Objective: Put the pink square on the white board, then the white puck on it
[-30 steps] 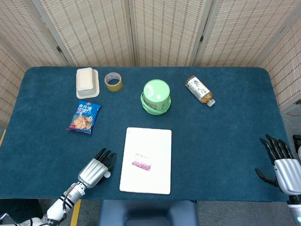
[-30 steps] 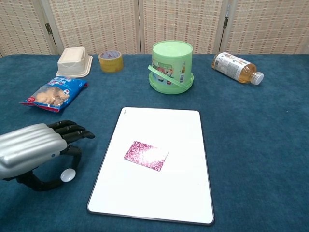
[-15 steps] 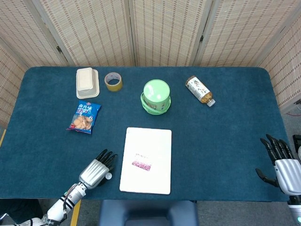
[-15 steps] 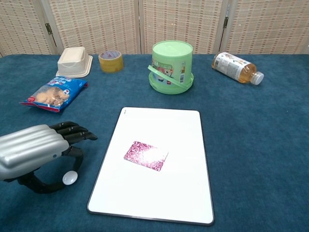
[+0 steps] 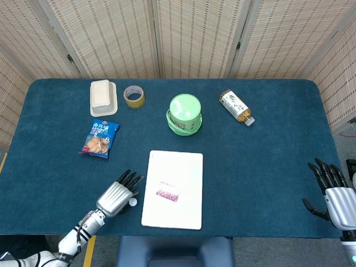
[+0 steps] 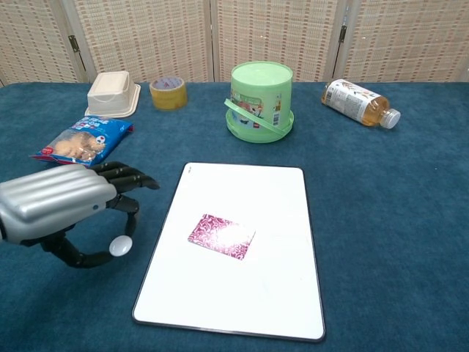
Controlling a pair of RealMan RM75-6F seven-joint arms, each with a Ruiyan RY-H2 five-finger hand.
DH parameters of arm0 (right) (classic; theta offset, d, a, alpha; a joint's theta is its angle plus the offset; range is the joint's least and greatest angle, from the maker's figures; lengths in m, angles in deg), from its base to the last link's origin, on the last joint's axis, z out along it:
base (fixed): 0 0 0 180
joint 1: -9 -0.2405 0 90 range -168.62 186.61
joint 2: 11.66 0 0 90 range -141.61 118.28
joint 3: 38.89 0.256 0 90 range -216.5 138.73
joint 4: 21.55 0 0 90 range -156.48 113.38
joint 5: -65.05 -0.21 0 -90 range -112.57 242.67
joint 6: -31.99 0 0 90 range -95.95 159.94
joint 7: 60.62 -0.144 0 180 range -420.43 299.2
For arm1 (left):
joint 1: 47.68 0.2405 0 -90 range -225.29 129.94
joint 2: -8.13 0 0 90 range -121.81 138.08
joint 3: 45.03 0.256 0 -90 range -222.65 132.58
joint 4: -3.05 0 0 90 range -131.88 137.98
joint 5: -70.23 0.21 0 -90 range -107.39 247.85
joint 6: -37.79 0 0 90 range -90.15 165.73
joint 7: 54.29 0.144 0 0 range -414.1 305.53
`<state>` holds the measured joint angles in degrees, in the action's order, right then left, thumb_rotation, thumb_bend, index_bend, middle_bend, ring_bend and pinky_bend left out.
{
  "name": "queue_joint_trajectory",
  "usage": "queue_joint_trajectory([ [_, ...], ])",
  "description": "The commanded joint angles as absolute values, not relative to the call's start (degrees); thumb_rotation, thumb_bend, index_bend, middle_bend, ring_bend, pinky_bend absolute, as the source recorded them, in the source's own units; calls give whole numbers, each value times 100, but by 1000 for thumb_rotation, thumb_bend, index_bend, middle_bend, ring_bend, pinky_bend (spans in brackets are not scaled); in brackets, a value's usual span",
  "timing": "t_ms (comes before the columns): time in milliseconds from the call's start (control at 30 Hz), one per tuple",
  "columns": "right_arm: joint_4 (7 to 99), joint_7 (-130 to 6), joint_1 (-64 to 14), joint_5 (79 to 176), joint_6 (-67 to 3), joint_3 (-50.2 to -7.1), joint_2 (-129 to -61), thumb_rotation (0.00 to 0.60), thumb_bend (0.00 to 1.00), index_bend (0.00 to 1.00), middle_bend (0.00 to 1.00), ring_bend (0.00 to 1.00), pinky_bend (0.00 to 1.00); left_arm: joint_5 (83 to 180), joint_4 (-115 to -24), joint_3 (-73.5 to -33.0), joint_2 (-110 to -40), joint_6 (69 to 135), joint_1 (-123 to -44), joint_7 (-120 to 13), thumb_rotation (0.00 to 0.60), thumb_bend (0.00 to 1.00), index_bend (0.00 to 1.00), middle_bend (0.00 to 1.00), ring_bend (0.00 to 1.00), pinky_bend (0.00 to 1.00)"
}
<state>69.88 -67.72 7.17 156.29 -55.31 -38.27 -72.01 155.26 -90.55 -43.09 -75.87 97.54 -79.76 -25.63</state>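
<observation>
The white board [image 5: 177,164] [image 6: 245,192] lies flat at the table's near middle. On its lower half rests the pink patterned square [image 5: 167,195] [image 6: 221,236]. My left hand [image 5: 118,194] [image 6: 62,202] hovers just left of the board, raised off the cloth. It pinches the small white puck [image 5: 133,202] [image 6: 121,246] between thumb and a finger, while the other fingers stretch out toward the board. My right hand [image 5: 334,194] rests at the table's far right edge with its fingers spread and nothing in it; the chest view does not show it.
Along the back stand a green lidded tub [image 5: 184,113] [image 6: 261,99], a lying tea bottle [image 5: 236,107] [image 6: 359,102], a tape roll [image 5: 133,95] [image 6: 168,92] and a cream box [image 5: 102,96] [image 6: 112,94]. A blue snack bag [image 5: 99,138] [image 6: 82,142] lies beyond my left hand.
My left hand has risen and moved right toward the board, carrying the white puck with it. The right hand and the pink square have stayed put.
</observation>
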Motion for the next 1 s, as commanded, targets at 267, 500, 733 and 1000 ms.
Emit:
queue_joint_trajectory([
  [267, 6966, -6772, 736, 15589, -5516, -3838, -7218, 600, 286, 9, 38, 47, 0, 14960, -9387, -4966, -7902, 9234, -8583, -2003, 600, 372, 499, 116, 27, 0],
  [500, 6934, -6801, 766, 15551, -5529, -3840, -7203, 600, 285, 9, 38, 47, 0, 14335, -9354, -5227, -8376, 8926, -9008, -1393, 600, 372, 497, 116, 27, 0],
  [733, 6911, -6834, 777, 15525, -5521, -3838, -7195, 600, 285, 9, 38, 47, 0, 13618, -9112, -5381, -8906, 8824, -9431, -701, 600, 372, 496, 116, 27, 0],
  [1000, 6856, -6887, 797, 15477, -5509, -3834, -7190, 600, 286, 9, 38, 47, 0, 12854, -8772, -5444, -9237, 8922, -9740, -254, 600, 372, 495, 116, 27, 0],
])
